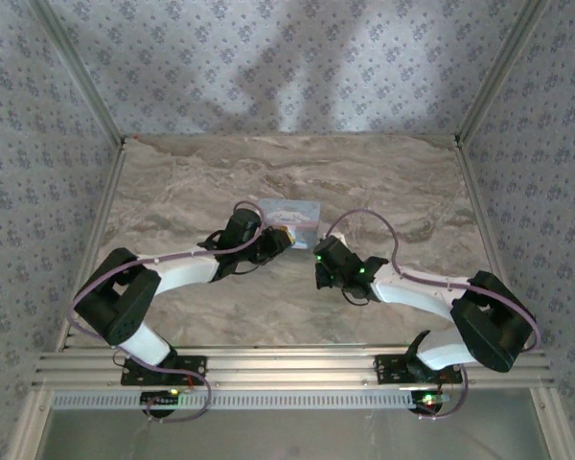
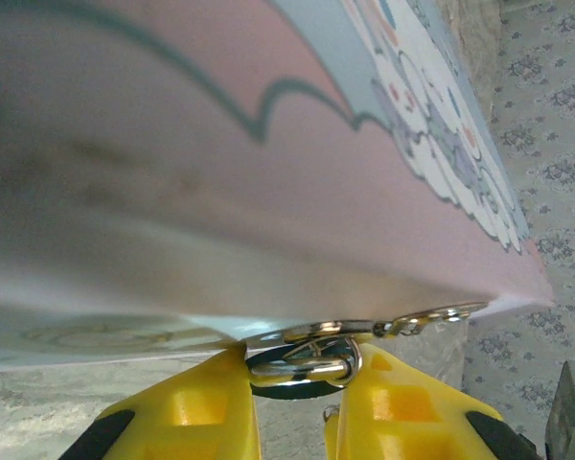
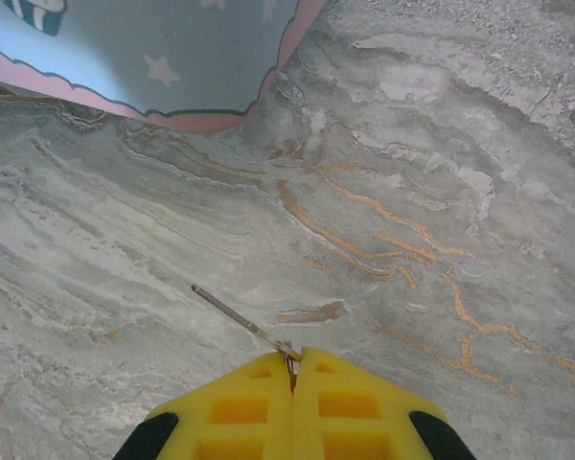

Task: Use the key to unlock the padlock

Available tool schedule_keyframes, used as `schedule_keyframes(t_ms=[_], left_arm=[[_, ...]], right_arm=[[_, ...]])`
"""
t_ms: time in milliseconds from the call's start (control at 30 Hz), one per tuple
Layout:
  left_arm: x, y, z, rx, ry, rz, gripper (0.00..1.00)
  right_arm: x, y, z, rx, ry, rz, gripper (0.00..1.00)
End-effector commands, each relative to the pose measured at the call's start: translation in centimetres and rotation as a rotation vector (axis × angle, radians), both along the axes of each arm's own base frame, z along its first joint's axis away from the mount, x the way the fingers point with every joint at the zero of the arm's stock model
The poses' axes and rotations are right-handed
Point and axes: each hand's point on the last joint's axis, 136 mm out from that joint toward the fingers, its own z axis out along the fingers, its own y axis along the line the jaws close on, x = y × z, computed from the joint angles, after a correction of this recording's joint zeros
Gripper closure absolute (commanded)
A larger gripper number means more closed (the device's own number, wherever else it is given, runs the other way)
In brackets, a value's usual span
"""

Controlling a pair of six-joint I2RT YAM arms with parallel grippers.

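Note:
In the left wrist view my left gripper (image 2: 298,356) is shut on the tiny padlock (image 2: 297,374), its dark teal body and shiny shackle pinched between the yellow fingers, right under the edge of the pale blue picture tin (image 2: 268,144). My right gripper (image 3: 294,356) is shut on the key (image 3: 235,311), whose thin silvery blade sticks out to the upper left over the marble table (image 3: 412,192). From above, the left gripper (image 1: 280,240) is against the tin's (image 1: 292,211) near edge. The right gripper (image 1: 319,261) hovers just right of it.
A small metal ring and clasp (image 2: 431,314) hang along the tin's lower edge, beside the padlock. A corner of the tin (image 3: 153,57) lies ahead and left of the key. Patterned walls (image 1: 38,144) and metal rails (image 1: 287,369) close in the table.

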Motion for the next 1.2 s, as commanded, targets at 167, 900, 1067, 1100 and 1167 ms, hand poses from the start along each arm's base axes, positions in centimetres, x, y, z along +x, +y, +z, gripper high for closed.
schedule_keyframes(t_ms=[167,900,1067,1100,1167], left_arm=[[1.1,-1.2,3.0,-0.068,-0.070,0.010,0.89],[1.3,-1.3,3.3,-0.078,-0.064,0.013,0.89],[1.3,-1.3,3.3,-0.077,-0.061,0.014,0.89],[1.3,-1.3,3.2,-0.077,-0.061,0.015,0.89],[1.3,-1.3,3.3,-0.078,-0.062,0.014,0.89]], right_arm=[[0.1,0.2,0.1,-0.003,-0.023,0.004,1.00],[-0.1,-1.3,0.2,-0.068,-0.039,-0.009,1.00],[0.2,-0.9,0.4,-0.054,-0.052,0.004,1.00],[0.2,-0.7,0.5,-0.050,-0.056,0.009,1.00],[0.3,-0.6,0.8,-0.042,-0.065,0.014,1.00]])
